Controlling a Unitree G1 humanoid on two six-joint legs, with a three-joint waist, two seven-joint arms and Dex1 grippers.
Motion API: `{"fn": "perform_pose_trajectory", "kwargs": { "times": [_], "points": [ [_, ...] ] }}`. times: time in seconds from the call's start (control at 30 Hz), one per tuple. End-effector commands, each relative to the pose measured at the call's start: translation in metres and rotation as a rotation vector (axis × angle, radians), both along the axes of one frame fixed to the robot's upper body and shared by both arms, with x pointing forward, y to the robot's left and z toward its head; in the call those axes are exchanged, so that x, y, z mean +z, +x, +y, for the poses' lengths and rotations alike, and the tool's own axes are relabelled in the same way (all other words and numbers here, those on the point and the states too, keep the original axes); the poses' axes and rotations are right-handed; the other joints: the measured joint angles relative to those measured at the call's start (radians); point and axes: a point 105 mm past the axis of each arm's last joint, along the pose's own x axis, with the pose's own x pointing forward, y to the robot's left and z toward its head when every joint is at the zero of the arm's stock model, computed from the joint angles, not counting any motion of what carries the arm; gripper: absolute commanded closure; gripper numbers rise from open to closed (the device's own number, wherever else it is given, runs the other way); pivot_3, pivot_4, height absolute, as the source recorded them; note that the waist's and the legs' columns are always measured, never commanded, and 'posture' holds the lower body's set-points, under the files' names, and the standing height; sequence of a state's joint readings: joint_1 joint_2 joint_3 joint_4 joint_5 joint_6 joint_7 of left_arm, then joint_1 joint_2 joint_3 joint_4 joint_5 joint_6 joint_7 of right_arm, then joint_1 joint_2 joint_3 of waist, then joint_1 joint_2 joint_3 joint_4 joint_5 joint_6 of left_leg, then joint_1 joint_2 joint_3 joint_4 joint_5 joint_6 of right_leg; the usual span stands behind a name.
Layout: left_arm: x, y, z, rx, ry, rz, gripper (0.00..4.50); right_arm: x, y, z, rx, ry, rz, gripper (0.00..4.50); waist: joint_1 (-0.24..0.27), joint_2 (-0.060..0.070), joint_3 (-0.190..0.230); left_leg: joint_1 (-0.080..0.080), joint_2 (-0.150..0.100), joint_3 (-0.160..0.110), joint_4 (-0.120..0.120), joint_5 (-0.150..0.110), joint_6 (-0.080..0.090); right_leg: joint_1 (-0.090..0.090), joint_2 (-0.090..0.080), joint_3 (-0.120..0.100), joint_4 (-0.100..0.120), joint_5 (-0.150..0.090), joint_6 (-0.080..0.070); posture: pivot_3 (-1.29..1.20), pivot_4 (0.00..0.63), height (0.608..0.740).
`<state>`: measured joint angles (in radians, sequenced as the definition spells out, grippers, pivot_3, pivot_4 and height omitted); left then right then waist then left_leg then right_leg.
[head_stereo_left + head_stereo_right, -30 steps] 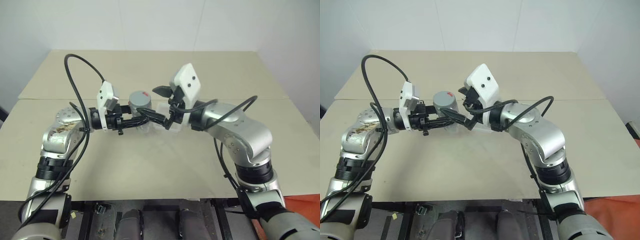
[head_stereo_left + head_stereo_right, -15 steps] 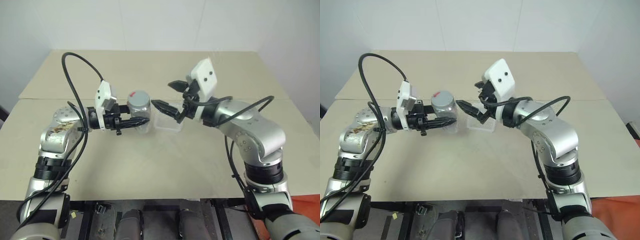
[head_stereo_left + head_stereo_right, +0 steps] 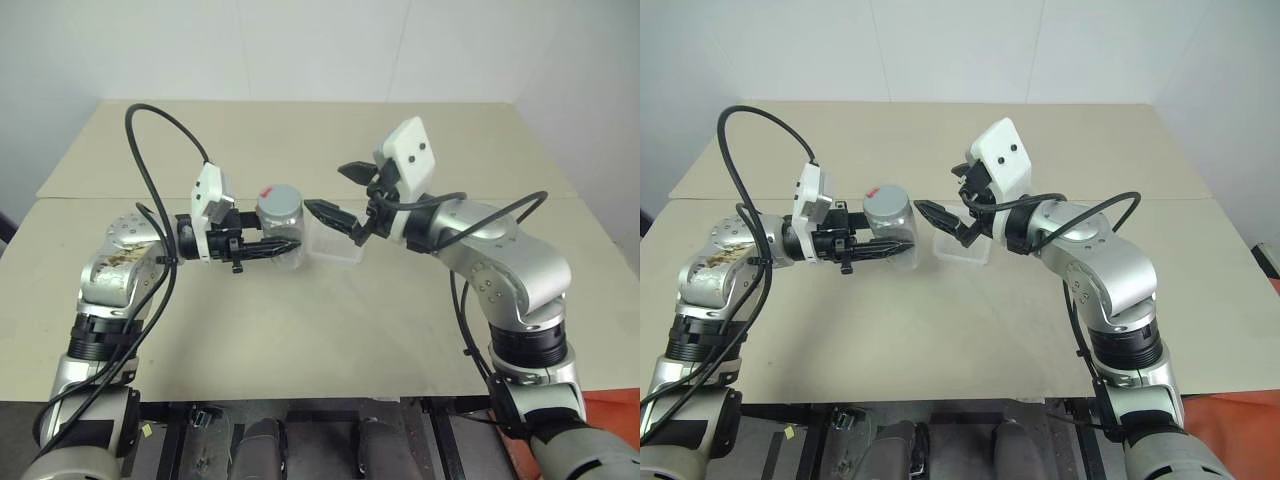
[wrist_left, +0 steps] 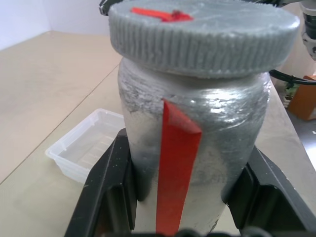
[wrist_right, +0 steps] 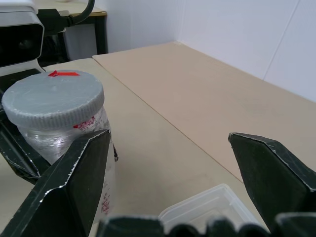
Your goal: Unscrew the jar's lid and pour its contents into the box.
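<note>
The jar (image 3: 281,225), silvery with a red stripe, is held upright above the table with my left gripper (image 4: 187,158) shut around its body. The grey lid (image 3: 278,197) with its red mark sits on top of the jar. My right gripper (image 3: 341,192) stands open just right of the lid, not touching it, one finger (image 5: 74,182) level with the jar's shoulder. The clear box (image 3: 336,241) rests on the table right of the jar, below the right gripper. The contents are hidden inside the jar.
The beige table (image 3: 300,330) stretches wide around the box, with a seam (image 3: 560,197) running across it behind the arms. Black cables (image 3: 150,125) loop over both forearms. A white wall stands behind the table.
My right gripper has drawn back from the lid to the right, still open. The lid's red mark has shifted from right of centre to left. The left gripper still holds the jar.
</note>
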<state>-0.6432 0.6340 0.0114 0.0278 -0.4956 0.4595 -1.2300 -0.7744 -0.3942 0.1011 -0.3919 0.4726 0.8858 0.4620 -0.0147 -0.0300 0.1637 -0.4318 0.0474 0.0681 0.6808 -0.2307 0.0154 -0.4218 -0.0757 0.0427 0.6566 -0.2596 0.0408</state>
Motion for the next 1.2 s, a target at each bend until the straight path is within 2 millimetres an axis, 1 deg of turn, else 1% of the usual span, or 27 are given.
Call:
{"fn": "perform_pose_trajectory", "kwargs": {
  "times": [0.03,0.2,0.33,0.4,0.63,0.87,1.0,1.2],
  "points": [
    [0.008,-0.005,-0.003,-0.030,-0.001,-0.043,2.54,0.012,-0.001,-0.008,-0.029,0.016,-0.051,0.03,0.000,0.000,0.000,0.000,0.000,0.000,0.000,0.000,0.000,0.000,0.000,0.000,0.000,0.000,0.000,0.00,0.150,0.740],
    [0.007,0.003,0.002,0.012,0.006,-0.044,2.54,0.011,-0.006,-0.017,-0.017,-0.013,-0.056,0.03,0.000,0.000,0.000,0.000,0.000,0.000,0.000,0.000,0.000,0.000,0.000,0.000,0.000,0.000,0.000,0.00,0.150,0.740],
    [0.008,0.008,0.006,0.035,-0.001,-0.046,2.54,0.011,-0.021,-0.021,0.069,-0.031,-0.057,0.03,0.003,0.000,0.000,0.000,0.000,0.000,0.000,0.000,0.000,0.000,0.000,0.000,-0.001,0.000,0.000,0.00,0.150,0.740],
    [0.008,0.008,0.005,0.033,-0.004,-0.046,2.54,0.012,-0.026,-0.019,0.102,-0.029,-0.060,0.03,0.002,0.000,0.000,0.000,0.000,0.000,0.000,0.000,0.000,0.000,0.000,0.000,-0.002,0.000,0.000,0.00,0.150,0.740],
    [0.006,0.009,-0.004,0.013,-0.013,-0.047,2.54,0.016,-0.040,0.007,0.227,0.007,-0.063,0.03,-0.001,0.000,0.000,0.000,0.000,-0.001,0.000,0.000,0.000,0.000,0.000,0.000,-0.001,0.000,0.000,0.00,0.150,0.740],
    [0.007,0.010,-0.007,-0.002,-0.012,-0.057,2.54,0.022,-0.038,0.022,0.242,0.031,-0.075,0.03,0.000,0.000,0.000,0.000,0.000,-0.001,0.000,0.000,0.000,0.000,0.000,0.000,0.000,0.000,0.000,0.00,0.150,0.740],
    [0.008,0.008,-0.010,-0.012,-0.012,-0.061,2.54,0.026,-0.033,0.030,0.233,0.040,-0.082,0.03,0.000,0.000,0.000,0.000,0.000,-0.001,0.000,0.000,0.000,0.000,0.000,0.000,0.000,0.000,0.000,0.00,0.150,0.740],
    [0.009,0.008,-0.009,-0.013,-0.010,-0.063,2.54,0.024,-0.025,0.036,0.210,0.032,-0.071,0.03,0.000,0.000,0.000,0.000,0.000,0.000,0.000,0.000,0.000,0.000,0.000,0.000,0.000,0.000,0.000,0.00,0.150,0.740]
  ]
}}
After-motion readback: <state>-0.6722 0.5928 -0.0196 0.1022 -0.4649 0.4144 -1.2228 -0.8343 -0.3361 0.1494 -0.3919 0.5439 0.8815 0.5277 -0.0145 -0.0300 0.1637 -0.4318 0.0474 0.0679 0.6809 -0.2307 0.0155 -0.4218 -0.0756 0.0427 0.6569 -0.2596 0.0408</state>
